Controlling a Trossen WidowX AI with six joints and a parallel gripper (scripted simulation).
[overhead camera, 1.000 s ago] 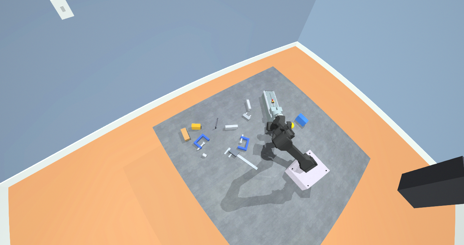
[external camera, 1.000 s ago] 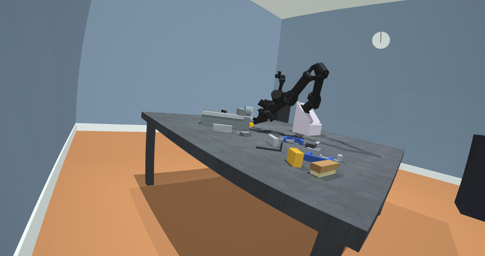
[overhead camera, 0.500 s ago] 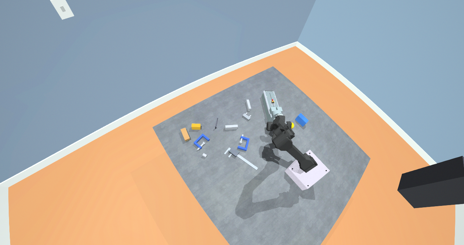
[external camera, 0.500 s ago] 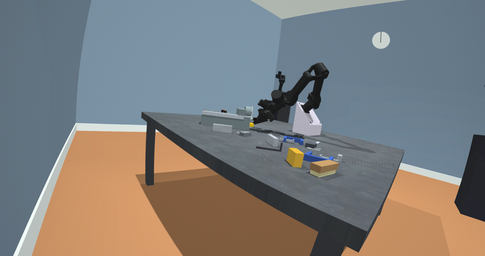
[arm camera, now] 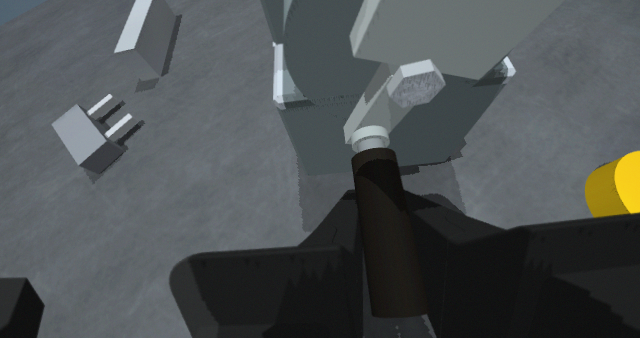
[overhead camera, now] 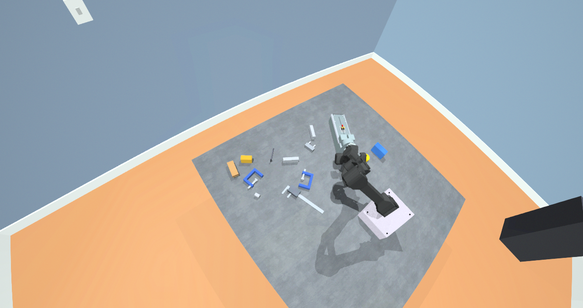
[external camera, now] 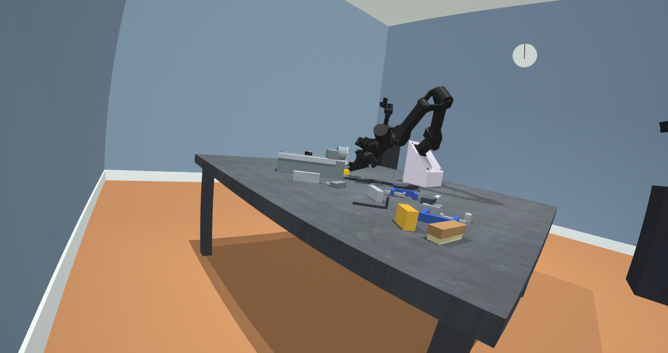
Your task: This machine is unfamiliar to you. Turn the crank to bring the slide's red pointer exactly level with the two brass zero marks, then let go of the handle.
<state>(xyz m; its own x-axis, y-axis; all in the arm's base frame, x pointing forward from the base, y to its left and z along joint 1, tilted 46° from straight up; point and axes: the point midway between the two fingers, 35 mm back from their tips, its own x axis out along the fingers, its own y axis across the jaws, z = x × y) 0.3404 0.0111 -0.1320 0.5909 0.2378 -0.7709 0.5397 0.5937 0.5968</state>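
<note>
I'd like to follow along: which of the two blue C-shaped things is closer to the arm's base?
The blue C-shaped piece beside the hammer's head, away from the orange-topped block; the other lies near that block.

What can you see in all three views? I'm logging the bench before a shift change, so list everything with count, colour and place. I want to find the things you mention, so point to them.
crank machine: 1, grey-green, table's far end (overhead camera: 337, 131) (external camera: 309, 166)
crank handle: 1, dark brown cylinder, on the machine's crank (arm camera: 387, 238)
C-shaped frames: 2, blue, mid-table
hammer-like tool: 1, grey, beside them (overhead camera: 310, 203)
plain bars: 2, pale grey, near the machine
two-pronged block: 1, grey, between bars (overhead camera: 309, 146) (arm camera: 87, 138)
blocks: yellow, orange-and-cream, blue; one each, on the table
arm: 1, black, on a pale pedestal
pincer: 1, black, shut on the crank handle (arm camera: 390, 258)
</note>
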